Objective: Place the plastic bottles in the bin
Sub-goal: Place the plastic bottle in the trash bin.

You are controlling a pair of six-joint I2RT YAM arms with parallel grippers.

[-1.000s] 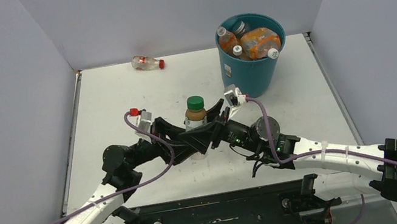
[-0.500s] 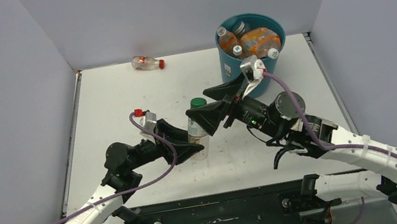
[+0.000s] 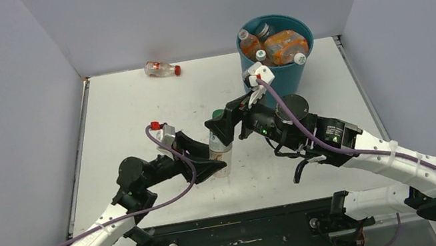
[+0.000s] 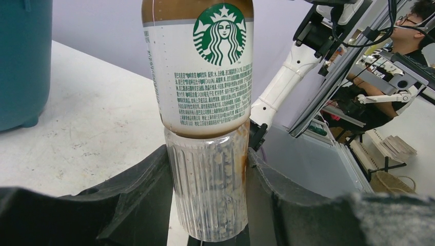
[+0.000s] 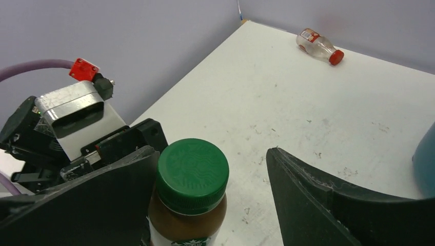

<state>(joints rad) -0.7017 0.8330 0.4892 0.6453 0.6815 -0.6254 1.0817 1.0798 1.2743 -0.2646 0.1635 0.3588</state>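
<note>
– Two bottles outside the bin (image 3: 289,83), by my count. Which is leftmost?
– The red-cap bottle (image 3: 162,69). It lies on its side on the table (image 3: 126,119), well left of the bin and about as far back as it.
– And next along?
– The left gripper (image 3: 216,165), left of the bin and nearer the arms' bases. It is clamped on the green-cap bottle (image 4: 205,92). Its fingers (image 4: 138,200) press both sides of the clear ribbed lower part, under the white label.
– Is that bottle upright?
– Yes, upright, left of the bin, nearer the bases than it and well apart from it. Brown wrapper shows under the cap.
– What about the right gripper (image 3: 223,121)?
– It reaches in from the bin's side and straddles the green cap with its jaws wide. One finger is just beside the cap, whether touching I cannot tell. The other stands clear of it. It holds nothing.
– And the bin itself?
– Teal, upright, with several bottles (image 3: 281,44) piled inside up to the rim, orange labels showing, and a white sticker on its side
</note>
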